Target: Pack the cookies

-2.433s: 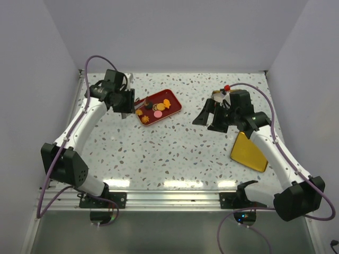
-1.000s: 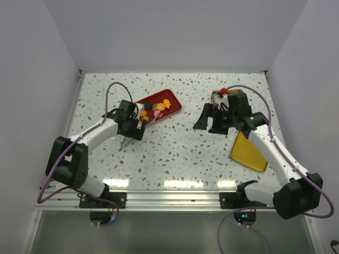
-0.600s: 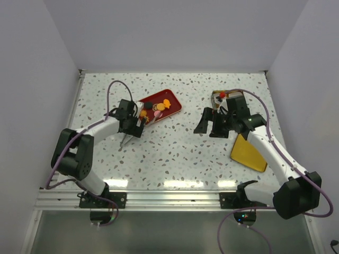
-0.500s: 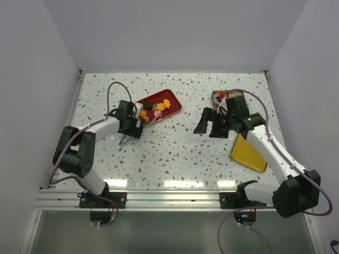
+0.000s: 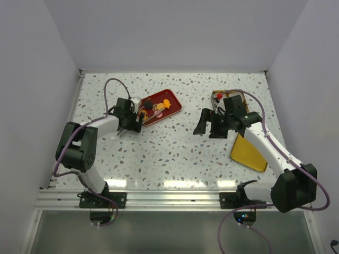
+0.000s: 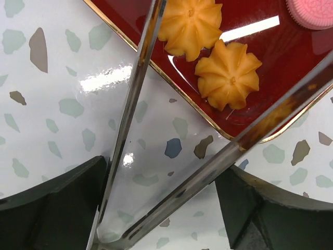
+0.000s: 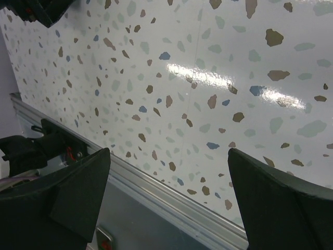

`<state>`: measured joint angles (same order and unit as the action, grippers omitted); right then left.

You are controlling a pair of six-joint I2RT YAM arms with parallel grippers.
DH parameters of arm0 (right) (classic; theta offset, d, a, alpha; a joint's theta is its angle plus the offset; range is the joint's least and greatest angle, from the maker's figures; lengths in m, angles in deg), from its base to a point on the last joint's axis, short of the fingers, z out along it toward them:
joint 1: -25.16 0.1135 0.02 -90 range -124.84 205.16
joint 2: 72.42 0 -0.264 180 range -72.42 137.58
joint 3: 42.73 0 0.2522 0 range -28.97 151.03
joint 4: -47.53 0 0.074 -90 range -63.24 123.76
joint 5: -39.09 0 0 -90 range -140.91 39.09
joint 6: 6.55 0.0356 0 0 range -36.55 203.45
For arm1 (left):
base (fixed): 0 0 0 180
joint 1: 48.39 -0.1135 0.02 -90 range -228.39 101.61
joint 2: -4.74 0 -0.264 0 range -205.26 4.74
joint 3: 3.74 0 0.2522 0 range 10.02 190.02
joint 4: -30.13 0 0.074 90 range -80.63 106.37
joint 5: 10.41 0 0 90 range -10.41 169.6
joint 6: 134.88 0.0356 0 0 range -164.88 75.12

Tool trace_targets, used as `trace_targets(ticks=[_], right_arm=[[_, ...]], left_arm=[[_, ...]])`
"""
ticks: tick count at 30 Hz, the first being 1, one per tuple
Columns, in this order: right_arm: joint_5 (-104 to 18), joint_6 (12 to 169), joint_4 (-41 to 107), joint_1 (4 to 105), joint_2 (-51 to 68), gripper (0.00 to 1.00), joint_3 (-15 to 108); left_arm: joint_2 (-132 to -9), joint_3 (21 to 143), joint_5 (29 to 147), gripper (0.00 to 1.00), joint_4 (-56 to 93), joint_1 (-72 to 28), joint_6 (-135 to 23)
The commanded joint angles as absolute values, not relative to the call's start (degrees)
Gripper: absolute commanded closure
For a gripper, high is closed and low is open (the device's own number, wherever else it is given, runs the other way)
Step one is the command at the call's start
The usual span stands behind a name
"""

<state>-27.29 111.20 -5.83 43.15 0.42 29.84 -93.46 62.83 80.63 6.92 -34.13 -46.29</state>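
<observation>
The red tray (image 5: 173, 103) holds several cookies: four orange ones (image 6: 229, 75), a pink one (image 6: 312, 11) and a dark one (image 5: 149, 101). My left gripper (image 5: 128, 122) is low at the tray's left corner, open, with metal tongs (image 6: 130, 120) between its jaws. The tongs' two arms spread out over the tray's edge (image 6: 281, 57), one on each side of two orange cookies. The tongs hold nothing. My right gripper (image 5: 207, 123) is open and empty above the table; its wrist view (image 7: 169, 153) shows only bare terrazzo and the front rail.
A brown box with a gold rim (image 5: 218, 97) stands behind the right gripper. A yellow lid (image 5: 248, 152) lies at the right under the right arm. A white part of my left gripper shows at the tray's left end.
My left arm came down from the back left with the tongs, and has slid them up to the tray's left corner. The right gripper has drifted slightly down.
</observation>
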Motion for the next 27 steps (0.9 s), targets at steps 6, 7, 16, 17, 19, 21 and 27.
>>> trace_targets(ticks=[6,7,16,17,19,21,27], right_arm=[[-27.18,111.22,-5.17,43.26,-2.36,0.01,30.27],[-27.18,111.4,-5.08,43.26,-2.71,0.01,30.09],[-26.83,112.1,-5.26,43.26,-5.53,0.01,29.65],[-26.83,112.1,-5.35,43.26,-5.62,0.01,29.74],[-26.65,112.19,-5.43,43.26,-6.23,0.01,29.74],[-26.56,112.19,-5.78,43.26,-6.58,0.01,29.74],[-27.26,111.4,-7.8,43.26,-8.95,0.01,29.65]], left_arm=[[-91.17,62.23,84.16,0.31,-2.07,-34.5,-50.15],[-89.94,62.22,84.6,0.33,-2.61,-34.5,-50.5],[-77.01,63.19,86.8,0.43,-8.76,-34.33,-54.02],[-75.7,63.28,86.98,0.44,-9.37,-34.33,-54.28],[-74.98,63.19,87.24,0.44,-9.64,-34.33,-54.38],[-74.54,62.76,84.97,0.32,-10.52,-34.06,-54.46],[-73.66,59.59,81.01,0.0,-6.4,-33.89,-51.83]])
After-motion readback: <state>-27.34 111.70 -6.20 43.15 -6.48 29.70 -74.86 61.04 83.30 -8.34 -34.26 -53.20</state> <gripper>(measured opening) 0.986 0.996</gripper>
